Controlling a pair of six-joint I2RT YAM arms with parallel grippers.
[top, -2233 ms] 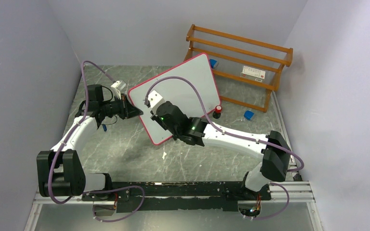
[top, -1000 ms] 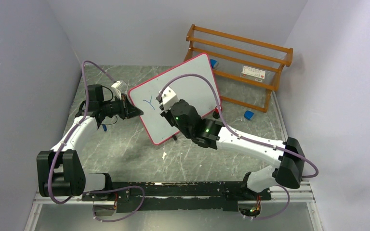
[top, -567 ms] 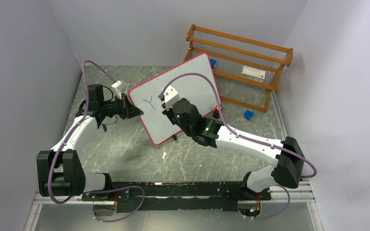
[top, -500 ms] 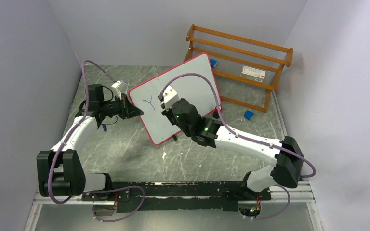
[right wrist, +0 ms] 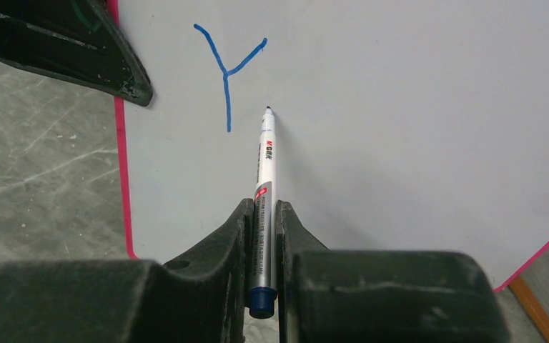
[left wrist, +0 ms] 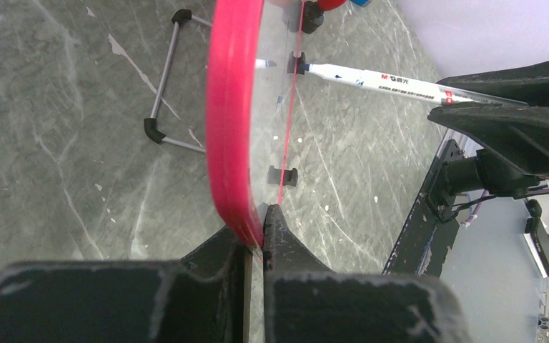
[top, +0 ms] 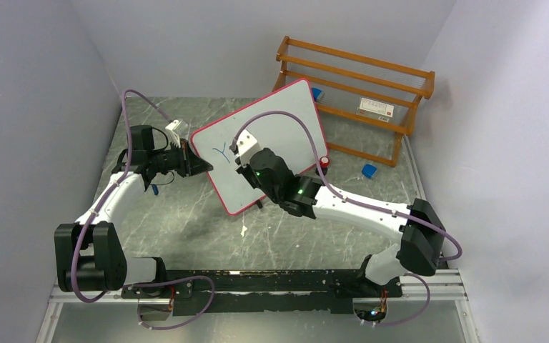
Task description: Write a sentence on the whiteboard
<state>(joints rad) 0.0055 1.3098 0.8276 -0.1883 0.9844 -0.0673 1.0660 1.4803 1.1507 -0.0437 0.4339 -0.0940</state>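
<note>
- Centre of the top view: the whiteboard, propped on the table.
- Behind it, upper right: rack.
- On the board's left edge: left gripper.
- Upper left of the board: a blue "Y"; just right of it, tip of marker, between the fingers of right gripper.

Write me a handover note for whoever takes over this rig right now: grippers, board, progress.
Left gripper: shut on the pink frame edge of the whiteboard, steadying it.
Right gripper: shut on the marker, whose tip is just right of the letter's stem; I cannot tell if it touches.
Done: only a blue "Y" of the sentence.
Left: every other letter.
</note>
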